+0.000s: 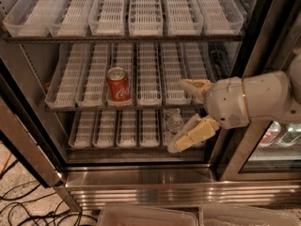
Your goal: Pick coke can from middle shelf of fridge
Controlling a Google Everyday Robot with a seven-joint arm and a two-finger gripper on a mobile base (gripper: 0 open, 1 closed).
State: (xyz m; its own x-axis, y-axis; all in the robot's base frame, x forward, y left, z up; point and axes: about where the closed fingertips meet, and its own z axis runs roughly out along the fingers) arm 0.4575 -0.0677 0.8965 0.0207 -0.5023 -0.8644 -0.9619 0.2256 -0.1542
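The coke can [118,85], red with white script and a silver top, stands upright at the front of a white lane tray on the middle shelf [146,106] of the fridge [141,182]. My gripper [186,114] is to the right of the can, about two tray lanes away, in front of the shelves. Its two cream fingers are spread wide, the upper one [194,86] at the middle shelf's height and the lower one [193,134] in front of the bottom tier. Nothing is between them.
A clear bottle [174,122] stands on the bottom tier behind the lower finger. The top tier [127,13] holds empty white trays. The dark door frame [263,41] rises at the right, with drinks behind glass [275,133]. Cables [23,206] lie on the floor at left.
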